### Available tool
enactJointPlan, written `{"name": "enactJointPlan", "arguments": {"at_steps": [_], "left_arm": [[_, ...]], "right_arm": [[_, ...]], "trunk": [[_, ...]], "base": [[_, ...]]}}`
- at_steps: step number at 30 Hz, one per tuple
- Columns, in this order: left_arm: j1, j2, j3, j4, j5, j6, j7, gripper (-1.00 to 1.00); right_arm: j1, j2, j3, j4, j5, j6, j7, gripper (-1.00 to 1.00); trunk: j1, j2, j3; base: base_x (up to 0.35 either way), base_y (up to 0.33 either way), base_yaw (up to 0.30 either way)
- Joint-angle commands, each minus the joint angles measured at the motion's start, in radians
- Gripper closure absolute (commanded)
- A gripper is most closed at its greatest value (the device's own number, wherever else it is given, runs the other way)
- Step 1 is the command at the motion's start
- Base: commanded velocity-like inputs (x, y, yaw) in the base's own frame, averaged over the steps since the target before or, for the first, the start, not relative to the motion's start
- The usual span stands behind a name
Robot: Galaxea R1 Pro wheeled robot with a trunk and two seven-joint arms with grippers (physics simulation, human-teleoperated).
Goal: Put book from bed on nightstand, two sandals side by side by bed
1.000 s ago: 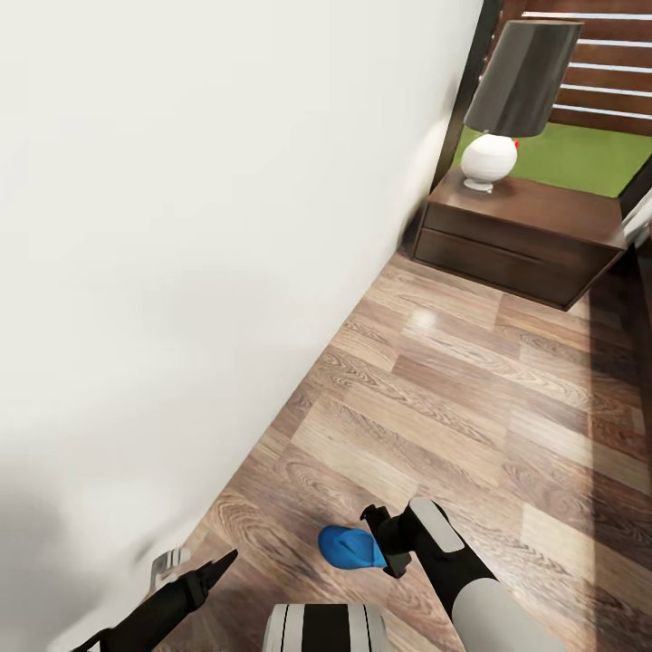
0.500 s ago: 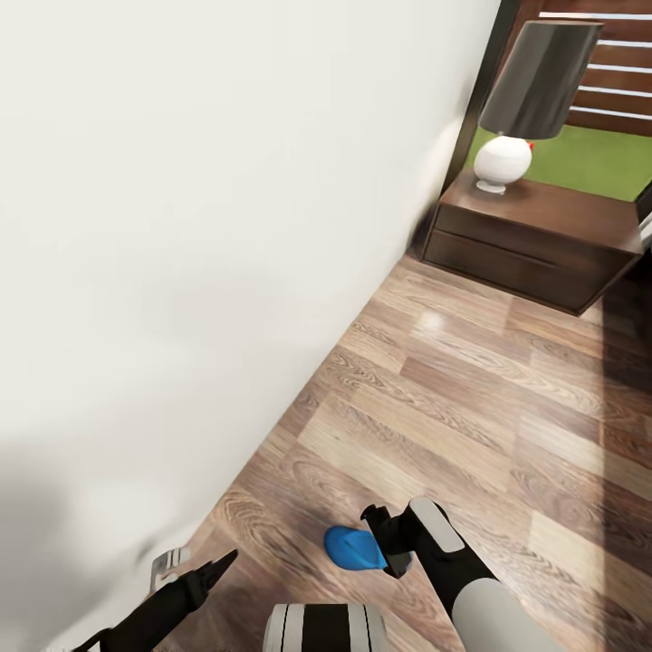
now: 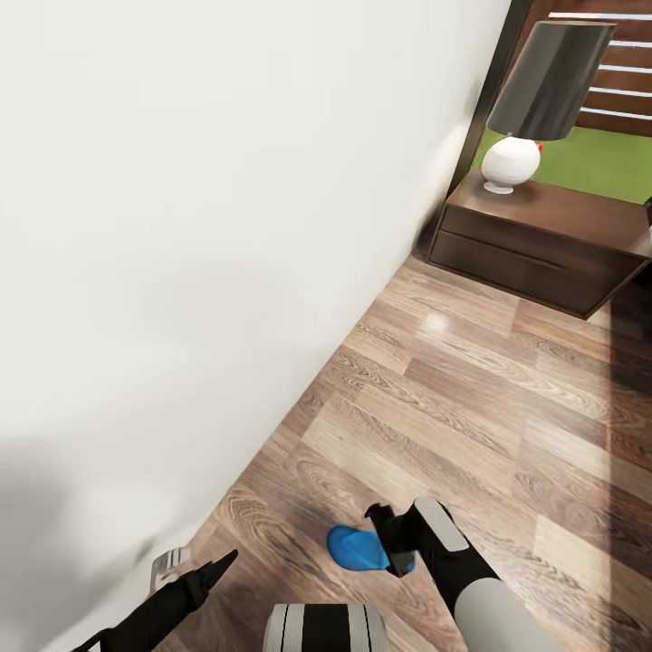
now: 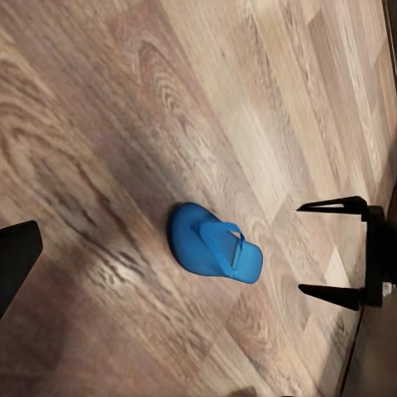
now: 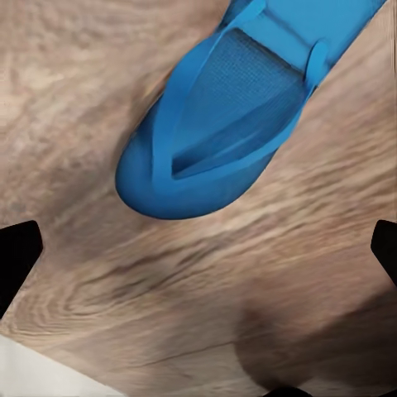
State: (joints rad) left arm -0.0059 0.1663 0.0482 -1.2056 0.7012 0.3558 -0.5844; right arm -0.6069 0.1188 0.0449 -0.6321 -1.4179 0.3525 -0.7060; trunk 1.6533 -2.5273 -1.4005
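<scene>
Sandal heel hidden behind right gripper; grip perhaps unclear.

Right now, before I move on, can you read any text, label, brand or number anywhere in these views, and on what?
None: no view carries readable text.
The sandal on the floor is plain blue, with no brand mark.
The nightstand and the lamp on it are unmarked.
The wall is bare white.
</scene>
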Motion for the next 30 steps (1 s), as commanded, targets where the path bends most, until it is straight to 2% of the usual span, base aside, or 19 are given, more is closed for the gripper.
{"name": "enactJointPlan", "arguments": {"at_steps": [1, 3, 5, 6, 11, 23, 30], "left_arm": [[0.0, 0.0, 0.001, 0.0, 0.009, 0.009, -0.002, -1.0], [0.0, 0.0, 0.001, 0.0, 0.009, 0.009, -0.002, -1.0], [0.0, -0.001, 0.001, 0.0, 0.009, 0.009, -0.002, -1.0], [0.0, -0.001, 0.001, 0.0, 0.009, 0.009, -0.002, -1.0], [0.0, -0.001, 0.001, 0.0, 0.009, 0.009, -0.002, -1.0], [0.0, -0.001, 0.0, 0.0, 0.009, 0.009, -0.001, -1.0], [0.0, -0.005, 0.001, 0.0, 0.009, 0.009, 0.0, -1.0]], "right_arm": [[0.0, 0.0, -0.028, -0.001, -0.003, 0.001, -0.006, -1.0], [0.0, 0.0, -0.097, 0.001, -0.003, -0.004, -0.006, -1.0], [0.0, 0.0, -0.193, 0.003, -0.003, -0.044, -0.007, -1.0], [0.0, 0.0, -0.206, 0.003, -0.003, -0.053, -0.007, -1.0], [0.0, 0.001, -0.223, 0.005, -0.003, -0.066, -0.009, -1.0], [0.0, 0.001, -0.223, 0.006, -0.003, -0.067, -0.008, -1.0], [0.0, 0.001, -0.224, 0.006, -0.003, -0.067, -0.009, -1.0]], "trunk": [[0.0, 0.0, -0.001], [0.0, 0.0, -0.001], [0.0, 0.0, -0.001], [0.0, 0.0, -0.001], [0.0, 0.0, -0.001], [0.0, 0.0, -0.001], [0.003, -0.002, -0.028]], "base": [[0.0, 0.0, 0.0], [0.0, 0.0, 0.0], [0.0, 0.0, 0.0], [0.0, 0.0, 0.0], [0.0, 0.0, 0.0], [0.0, 0.0, 0.0], [0.0, 0.0, 0.0]]}}
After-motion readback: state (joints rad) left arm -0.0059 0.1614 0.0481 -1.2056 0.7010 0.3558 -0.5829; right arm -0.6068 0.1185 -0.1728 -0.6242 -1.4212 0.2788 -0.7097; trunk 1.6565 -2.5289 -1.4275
